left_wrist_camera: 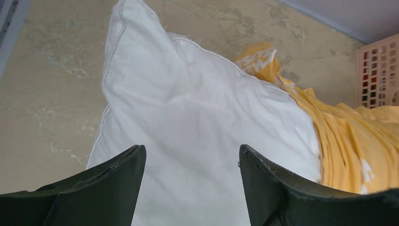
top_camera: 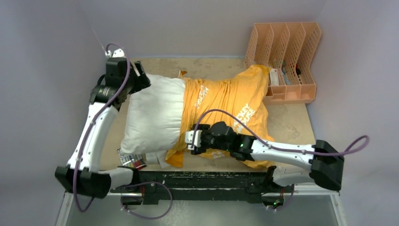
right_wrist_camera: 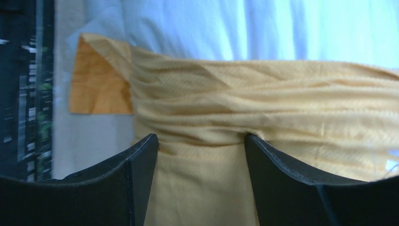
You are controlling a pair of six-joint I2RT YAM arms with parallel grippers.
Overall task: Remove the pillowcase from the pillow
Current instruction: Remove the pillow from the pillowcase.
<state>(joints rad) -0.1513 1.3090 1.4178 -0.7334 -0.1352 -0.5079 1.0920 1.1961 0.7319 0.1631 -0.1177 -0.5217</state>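
At the near edge of the pillow point(top_camera: 153, 113) the right gripper point(right_wrist_camera: 200, 139) stands spread, with bunched pillowcase point(right_wrist_camera: 282, 103) folds between its fingers, seen only by its wrist camera. The pillowcase wraps the pillow's right half. At the far left corner the left gripper point(left_wrist_camera: 190, 150) gapes over bare white.

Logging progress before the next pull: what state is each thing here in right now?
pillowcase: bunched, pulled about halfway off, covering the pillow's right half.
pillow: lying flat, left half bare.
left gripper: open, over the bare pillow.
right gripper: open, jaws either side of bunched pillowcase folds.
file rack: upright, a few small items inside.
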